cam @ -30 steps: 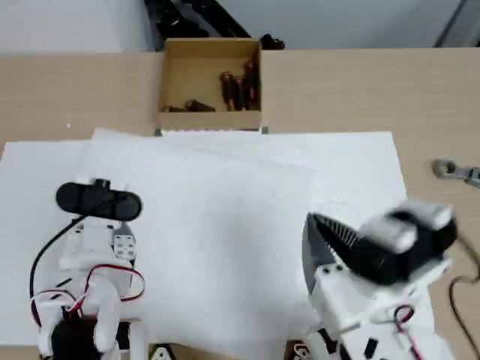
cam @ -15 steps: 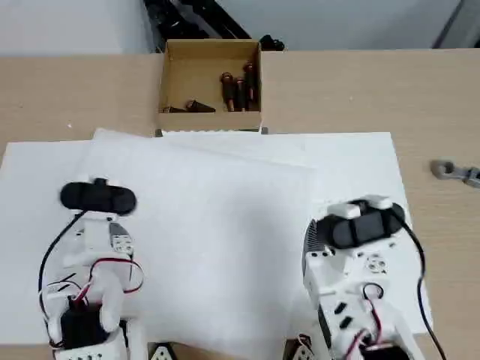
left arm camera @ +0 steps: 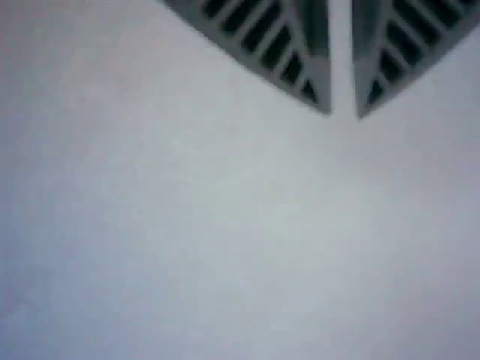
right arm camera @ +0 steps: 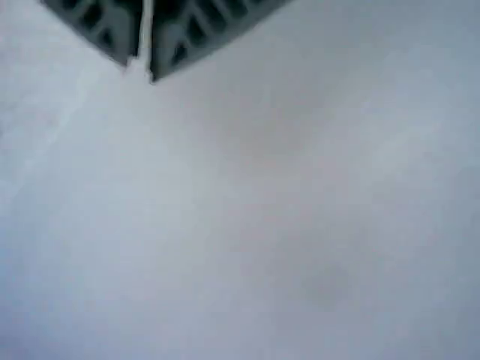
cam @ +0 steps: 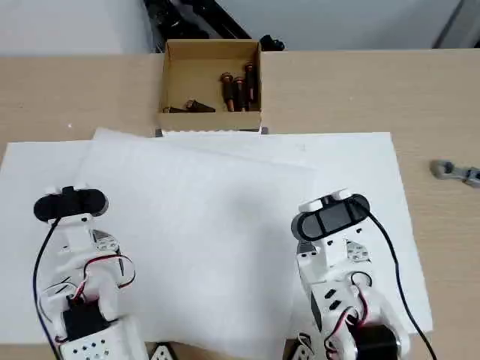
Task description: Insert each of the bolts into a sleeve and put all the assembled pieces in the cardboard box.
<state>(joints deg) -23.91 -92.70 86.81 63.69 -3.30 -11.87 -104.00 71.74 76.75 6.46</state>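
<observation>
High view: open brown cardboard box [cam: 212, 120] at far edge of light wooden counter [cam: 337, 90]. Copper-brown bolt-and-sleeve pieces [cam: 238, 88] lie inside box, some by right wall, some along near wall. White paper sheets [cam: 225, 210] cover near counter. Two white arms sit on paper, well apart from box.

Left wrist view: left jaws nearly together, thin slit, gripping nothing, over paper.

Right wrist view: right jaws closed, empty, over paper.

matt cardboard box [cam: 212, 120] w/ coppery metal bolts [cam: 238, 88].
</observation>
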